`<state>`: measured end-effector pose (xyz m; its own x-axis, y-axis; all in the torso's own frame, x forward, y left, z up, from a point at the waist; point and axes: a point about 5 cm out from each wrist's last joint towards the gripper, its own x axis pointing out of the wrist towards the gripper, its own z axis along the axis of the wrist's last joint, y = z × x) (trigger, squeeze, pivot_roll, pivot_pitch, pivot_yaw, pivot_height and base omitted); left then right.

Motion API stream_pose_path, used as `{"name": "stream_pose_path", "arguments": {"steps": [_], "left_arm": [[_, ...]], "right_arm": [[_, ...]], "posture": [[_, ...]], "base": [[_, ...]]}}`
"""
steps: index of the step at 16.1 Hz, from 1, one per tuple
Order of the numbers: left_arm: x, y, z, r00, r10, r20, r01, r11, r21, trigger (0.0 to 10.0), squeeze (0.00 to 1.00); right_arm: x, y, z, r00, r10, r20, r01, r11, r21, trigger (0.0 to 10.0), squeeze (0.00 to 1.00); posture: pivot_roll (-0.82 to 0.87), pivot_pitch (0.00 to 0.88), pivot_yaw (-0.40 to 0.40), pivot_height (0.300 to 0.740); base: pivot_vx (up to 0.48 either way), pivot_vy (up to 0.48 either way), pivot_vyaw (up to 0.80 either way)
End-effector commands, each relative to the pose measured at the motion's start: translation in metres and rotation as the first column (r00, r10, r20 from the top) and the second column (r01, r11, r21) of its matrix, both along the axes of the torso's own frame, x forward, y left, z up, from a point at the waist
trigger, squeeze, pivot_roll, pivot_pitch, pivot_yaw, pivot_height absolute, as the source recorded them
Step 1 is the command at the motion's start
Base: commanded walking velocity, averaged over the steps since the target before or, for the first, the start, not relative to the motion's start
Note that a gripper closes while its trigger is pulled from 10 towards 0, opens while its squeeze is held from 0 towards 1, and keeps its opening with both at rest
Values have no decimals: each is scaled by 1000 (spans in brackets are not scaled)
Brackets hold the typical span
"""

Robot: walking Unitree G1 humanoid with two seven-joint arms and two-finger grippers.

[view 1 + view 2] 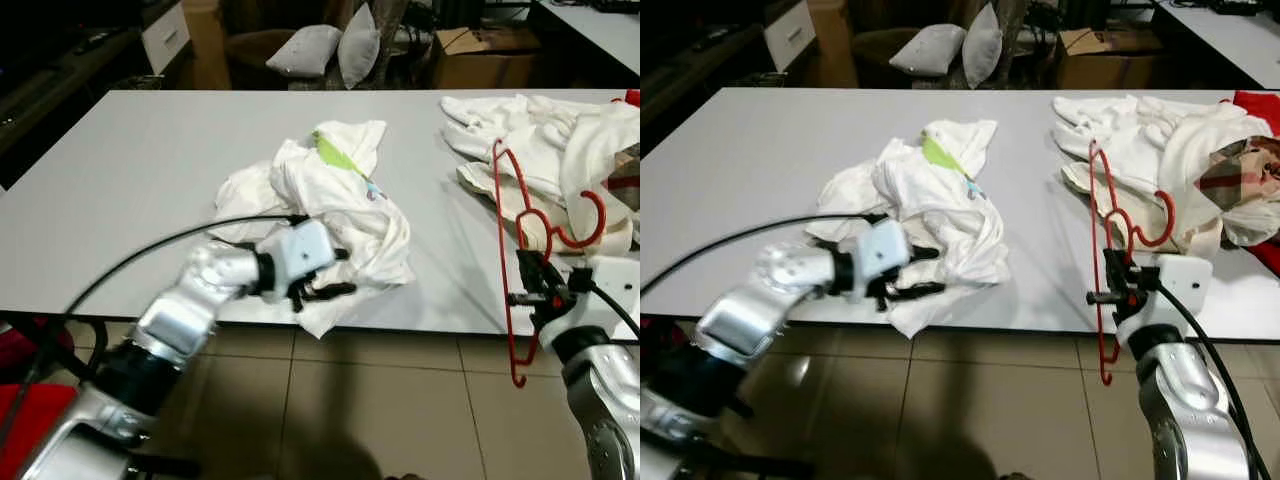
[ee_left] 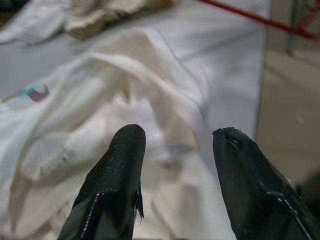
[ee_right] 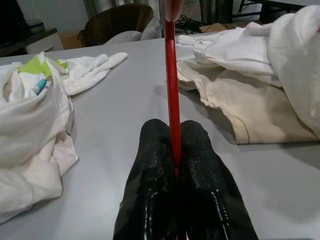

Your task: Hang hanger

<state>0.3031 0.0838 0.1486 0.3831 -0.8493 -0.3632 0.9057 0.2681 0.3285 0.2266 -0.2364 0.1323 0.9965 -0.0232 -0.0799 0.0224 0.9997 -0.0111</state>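
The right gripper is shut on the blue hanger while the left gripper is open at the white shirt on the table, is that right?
Not quite: the hanger is red, as the right wrist view shows. The right gripper is shut on it, and the left gripper is open at the white shirt on the table.

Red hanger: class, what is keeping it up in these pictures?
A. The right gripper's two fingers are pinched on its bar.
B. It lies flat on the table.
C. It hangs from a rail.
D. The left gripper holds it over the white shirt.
A: the right gripper is shut on the thin bar of the red hanger, holding it upright at the table's near edge.
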Motion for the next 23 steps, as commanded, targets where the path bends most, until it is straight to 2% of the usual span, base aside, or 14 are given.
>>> {"name": "stream_pose_path", "arguments": {"steps": [1, 3, 5, 6, 7, 8, 10, 12, 14, 17, 19, 21, 23], "left_arm": [[2, -3, 2, 1000, 16, 20, -16, 1000, -26, 10000, 0], [3, -19, -3, 999, 28, 18, -27, 996, -88, 10000, 0], [6, -26, -8, 998, 54, 33, -51, 995, -91, 10000, 0], [12, -30, -14, 993, 109, 48, -106, 992, -72, 10000, 0], [17, -29, -19, 986, 154, 69, -150, 987, -48, 706, 0], [22, -25, -22, 976, 198, 87, -197, 980, -25, 0, 0], [29, -18, -25, 960, 254, 121, -257, 966, 9, 0, 0], [34, -15, -25, 950, 287, 120, -289, 957, -8, 0, 0], [37, -14, -22, 941, 332, 65, -327, 941, -85, 0, 0], [44, -8, -8, 917, 392, -77, -398, 882, -254, 0, 0], [60, 7, 14, 880, 455, -132, -471, 806, -358, 0, 0], [73, 17, 41, 868, 476, -143, -487, 757, -435, 0, 0], [87, 26, 82, 860, 494, -129, -478, 690, -544, 0, 0]], "right_arm": [[-1, 0, 5, 1000, -6, 17, 6, 1000, 0, 10000, 0], [-2, 1, 4, 1000, -6, 12, 6, 1000, 1, 10000, 0], [-3, 1, 4, 1000, -7, 9, 7, 1000, 2, 10000, 0], [-4, 2, 3, 1000, -7, 6, 7, 1000, 1, 10000, 0], [-6, 3, 4, 1000, -8, 5, 8, 1000, 0, 10000, 0], [-8, 2, 3, 1000, -12, 2, 12, 1000, -1, 10000, 0], [-10, 2, 3, 1000, -15, -2, 15, 1000, -5, 10000, 0], [-10, 2, 4, 1000, -16, -3, 16, 1000, -6, 10000, 0], [-10, 3, 4, 1000, -9, -5, 9, 1000, -8, 10000, 0], [-9, 3, 5, 1000, -1, -7, 1, 1000, -12, 10000, 0], [-8, 3, 6, 1000, 6, -3, -6, 1000, -14, 10000, 0], [-6, 4, 7, 999, 40, 2, -40, 999, -20, 10000, 0], [-7, 7, 7, 997, 74, 2, -74, 997, -28, 10000, 0]], "posture": [[-17, 0, 86, 740], [-21, 0, 88, 740], [-31, 0, 96, 740], [-40, 0, 101, 740], [-45, 0, 105, 740], [-48, 0, 107, 740], [-52, 0, 108, 740], [-59, 0, 107, 740], [-60, 0, 99, 740], [-58, 0, 92, 740], [-57, 0, 89, 740], [-52, 0, 87, 740], [-53, 0, 85, 740]], "base": [[0, 0, 0], [0, 0, 0], [0, 0, 0], [0, 0, 0], [0, 0, 0], [0, 0, 0], [0, 0, 0], [0, 0, 0], [0, 0, 0], [0, 0, 0], [0, 0, 0], [0, 0, 0], [0, 0, 0]]}}
